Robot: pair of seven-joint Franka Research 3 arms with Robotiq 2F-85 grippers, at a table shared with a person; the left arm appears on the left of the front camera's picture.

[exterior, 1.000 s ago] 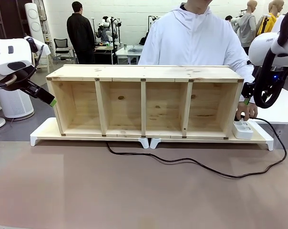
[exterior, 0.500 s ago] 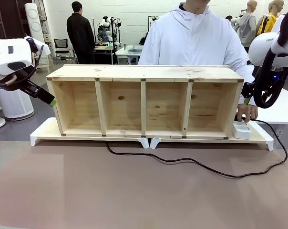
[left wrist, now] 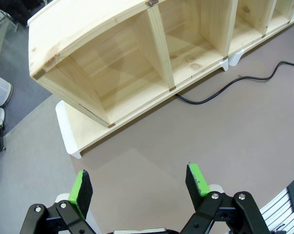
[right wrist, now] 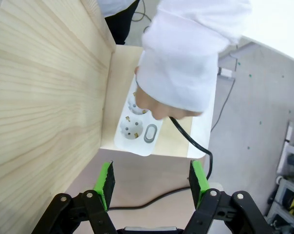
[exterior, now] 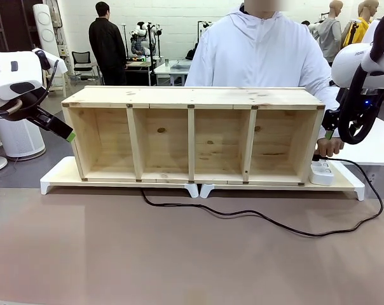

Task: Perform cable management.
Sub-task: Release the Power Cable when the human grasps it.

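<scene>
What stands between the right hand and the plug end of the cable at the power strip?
The person's hand in a white sleeve covers the plug end of the cable at the power strip, directly ahead of the open right hand. The slack cable on the table in front of the shelf lies uncovered.

Pale knotted pine on the shelf (exterior: 192, 133), grain running in fine stripes. White on the risers (exterior: 58, 176) beneath it, white again on the power strip (right wrist: 137, 127) (grey rocker switch, brass glints in the sockets). Glossy black along the cable (exterior: 268, 219), snaking over a dull mauve-brown tabletop (exterior: 179, 260). White sleeve (right wrist: 186, 53) on the person. Bright green on the pads (left wrist: 81, 187), black linkages behind, same scheme on the right gripper (right wrist: 152, 183).
</scene>
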